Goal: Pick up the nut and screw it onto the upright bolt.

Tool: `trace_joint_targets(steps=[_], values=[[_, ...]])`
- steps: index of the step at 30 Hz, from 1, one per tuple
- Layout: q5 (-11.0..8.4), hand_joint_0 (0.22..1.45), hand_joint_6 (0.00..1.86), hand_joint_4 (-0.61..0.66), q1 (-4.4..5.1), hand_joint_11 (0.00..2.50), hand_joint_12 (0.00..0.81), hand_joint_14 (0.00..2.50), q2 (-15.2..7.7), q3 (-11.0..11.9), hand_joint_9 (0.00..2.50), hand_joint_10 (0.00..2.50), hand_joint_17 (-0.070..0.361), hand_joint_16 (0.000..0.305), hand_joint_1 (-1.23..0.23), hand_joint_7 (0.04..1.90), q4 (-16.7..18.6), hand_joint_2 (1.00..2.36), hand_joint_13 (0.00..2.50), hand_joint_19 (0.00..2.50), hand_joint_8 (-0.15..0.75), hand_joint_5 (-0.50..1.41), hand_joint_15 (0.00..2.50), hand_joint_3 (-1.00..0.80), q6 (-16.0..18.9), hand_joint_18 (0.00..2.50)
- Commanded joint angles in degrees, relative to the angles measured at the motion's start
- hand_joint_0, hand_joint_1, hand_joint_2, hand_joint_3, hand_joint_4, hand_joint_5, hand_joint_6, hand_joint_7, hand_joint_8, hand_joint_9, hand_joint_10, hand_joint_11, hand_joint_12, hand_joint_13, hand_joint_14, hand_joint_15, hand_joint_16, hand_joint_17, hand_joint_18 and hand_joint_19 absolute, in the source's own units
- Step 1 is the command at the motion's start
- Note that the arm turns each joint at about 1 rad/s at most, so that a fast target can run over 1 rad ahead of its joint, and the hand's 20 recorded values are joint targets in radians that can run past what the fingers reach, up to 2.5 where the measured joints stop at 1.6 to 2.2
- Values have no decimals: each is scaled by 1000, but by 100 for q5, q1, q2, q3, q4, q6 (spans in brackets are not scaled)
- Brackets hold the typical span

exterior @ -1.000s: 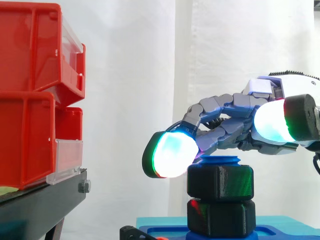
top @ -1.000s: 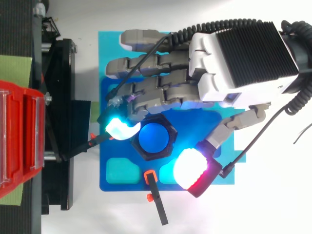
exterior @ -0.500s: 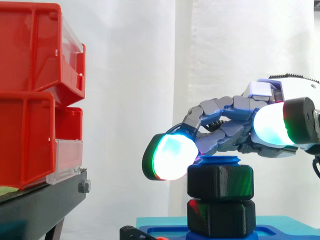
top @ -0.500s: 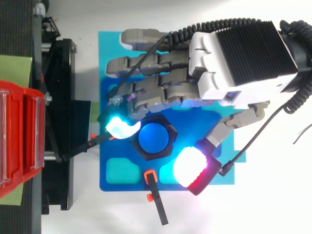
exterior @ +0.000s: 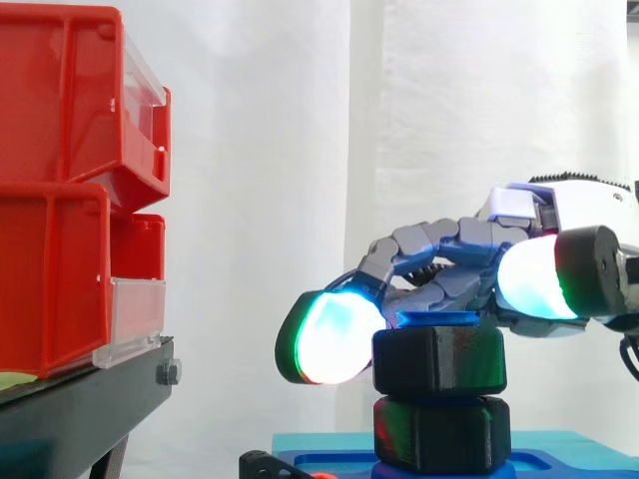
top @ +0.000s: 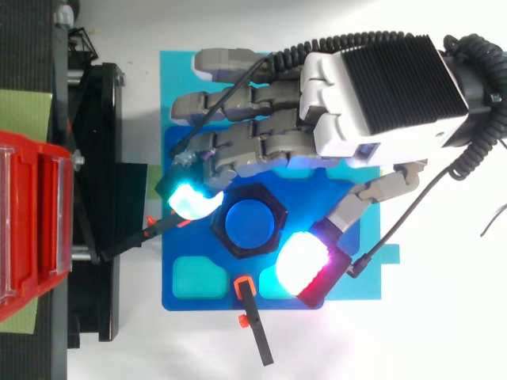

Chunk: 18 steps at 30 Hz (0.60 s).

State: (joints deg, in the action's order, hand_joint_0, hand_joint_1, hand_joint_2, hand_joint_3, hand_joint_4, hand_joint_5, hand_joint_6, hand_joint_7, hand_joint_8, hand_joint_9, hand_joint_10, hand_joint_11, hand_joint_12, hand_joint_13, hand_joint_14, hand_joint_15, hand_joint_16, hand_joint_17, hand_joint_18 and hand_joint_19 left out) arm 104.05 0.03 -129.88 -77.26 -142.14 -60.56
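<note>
In the side view, open room is found across the middle, between the red bins (exterior: 60, 200) on the black stand (exterior: 90, 404) at left and the nut (exterior: 439, 359) at lower right. The space above and beside the nut is taken by the hand (top: 380, 95) closed on it. In the top view, the blue tray (top: 176, 75) is obstructed at its lower edge by a black clamp (top: 256, 332).

robot hand (top: 380, 95), palm down, reaching in from right

Black hexagonal nut (exterior: 439, 359) sitting level, threaded near the top of the upright blue bolt (top: 249, 224), bolt tip just showing above it
</note>
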Motion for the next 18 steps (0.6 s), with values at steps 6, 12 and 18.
trace_joint_targets(steps=[6,12,18], values=[[10,421,502,171,-3,0,349,0,-28,0,470,0,94,42,-341,696,-6,1000,246,0,257,-166,0,-500,71,0],[2,423,502,174,-3,0,348,0,-28,0,473,0,94,42,-341,701,-24,1000,250,0,258,-165,0,-500,71,0],[10,422,502,177,-3,0,348,0,-99,0,478,0,93,41,-342,703,-33,1000,256,0,259,-164,0,-500,71,0]])
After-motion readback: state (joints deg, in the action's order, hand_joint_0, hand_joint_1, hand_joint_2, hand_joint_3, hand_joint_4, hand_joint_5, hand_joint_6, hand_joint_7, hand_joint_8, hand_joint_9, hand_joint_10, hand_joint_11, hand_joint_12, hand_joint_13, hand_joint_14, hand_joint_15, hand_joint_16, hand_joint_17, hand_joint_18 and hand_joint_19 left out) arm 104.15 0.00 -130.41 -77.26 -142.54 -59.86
